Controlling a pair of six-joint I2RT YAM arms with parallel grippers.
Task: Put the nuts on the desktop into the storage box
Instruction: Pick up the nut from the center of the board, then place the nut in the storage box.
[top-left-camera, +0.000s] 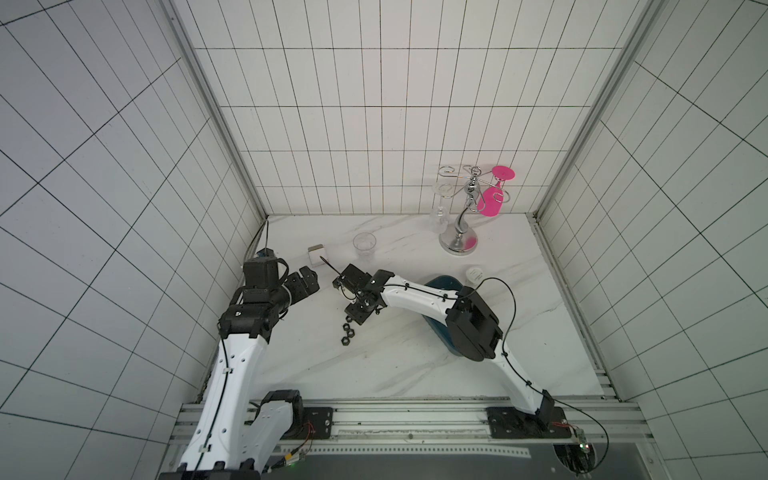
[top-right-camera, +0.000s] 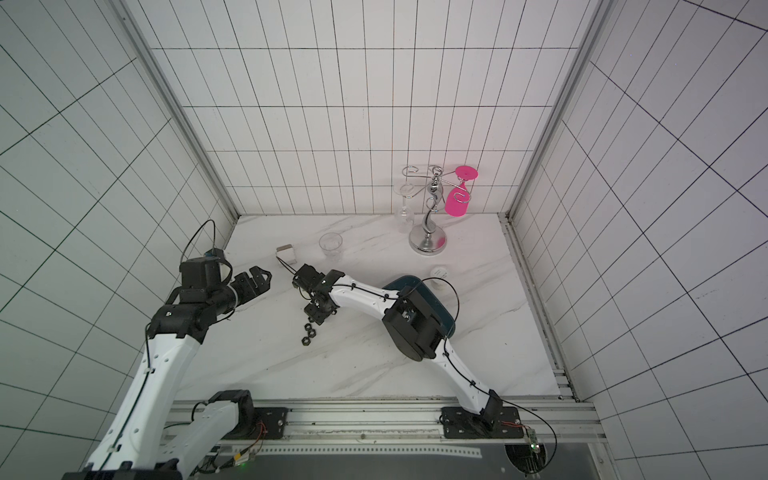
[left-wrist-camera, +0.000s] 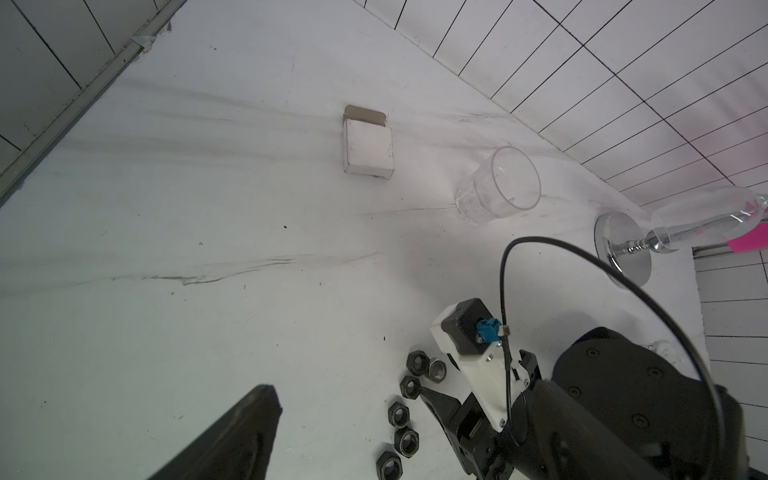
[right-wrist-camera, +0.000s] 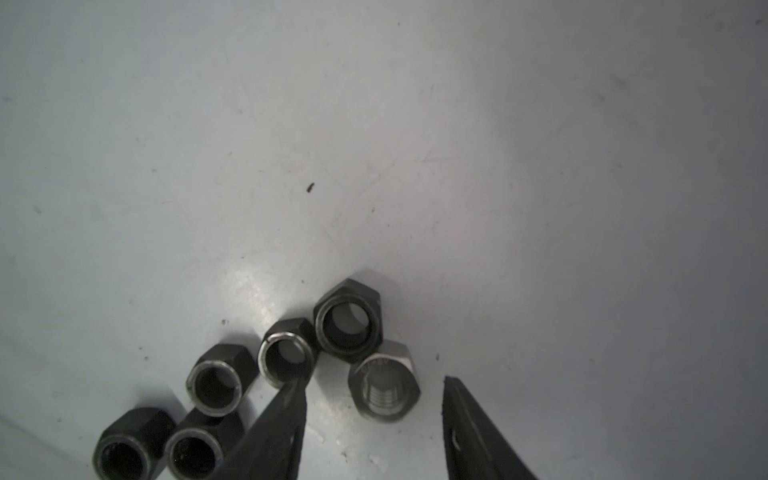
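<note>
Several black hex nuts (top-left-camera: 346, 332) and one silver nut (right-wrist-camera: 384, 384) lie bunched on the white marble desktop (top-left-camera: 415, 365); the left wrist view shows the same cluster of nuts (left-wrist-camera: 405, 411). My right gripper (right-wrist-camera: 373, 380) points down over the cluster, open, with the silver nut loose between its fingers. One fingertip (right-wrist-camera: 291, 399) rests against a black nut (right-wrist-camera: 286, 359). My left gripper (top-left-camera: 305, 282) hovers open to the left, holding nothing. The dark teal storage box (top-left-camera: 440, 286) sits to the right, largely hidden under my right arm.
A small white carton (top-left-camera: 316, 254) and a clear drinking glass (top-left-camera: 364, 243) stand behind the grippers. Beside the box's far end is a white jar (top-left-camera: 473, 274). A chrome glass rack (top-left-camera: 457, 245) with a pink glass (top-left-camera: 492, 199) stands at the back right.
</note>
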